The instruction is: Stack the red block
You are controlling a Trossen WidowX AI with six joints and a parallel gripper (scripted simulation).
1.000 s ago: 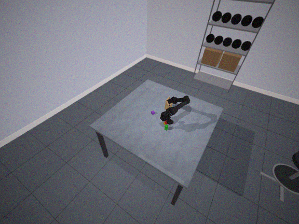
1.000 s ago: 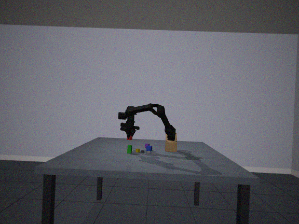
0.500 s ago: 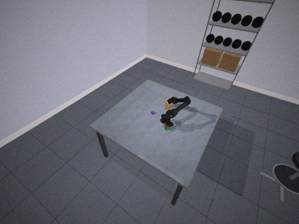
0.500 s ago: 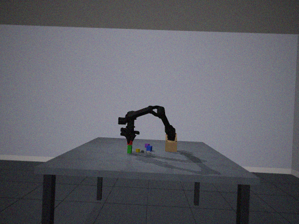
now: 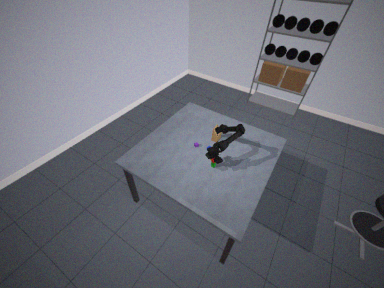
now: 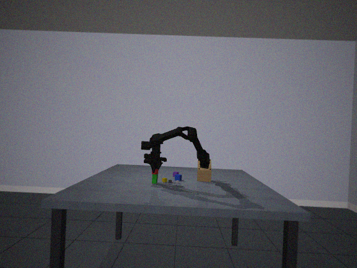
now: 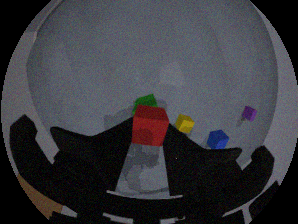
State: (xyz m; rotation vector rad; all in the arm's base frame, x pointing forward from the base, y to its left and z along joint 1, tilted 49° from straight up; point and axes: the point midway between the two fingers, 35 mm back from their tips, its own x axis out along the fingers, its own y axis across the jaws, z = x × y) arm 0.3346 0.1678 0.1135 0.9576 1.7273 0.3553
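Placement stage: red block at the tower top, not yet released.
The tool is clamped on the red block, which sits directly above, apparently touching, the green tower; release and withdrawal remain. The yellow cube lies at 3 o'clock in the wrist view.

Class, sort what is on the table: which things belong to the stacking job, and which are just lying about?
Job:
red block, held in the gripper
green tower

Lying about:
yellow block
blue block
purple block
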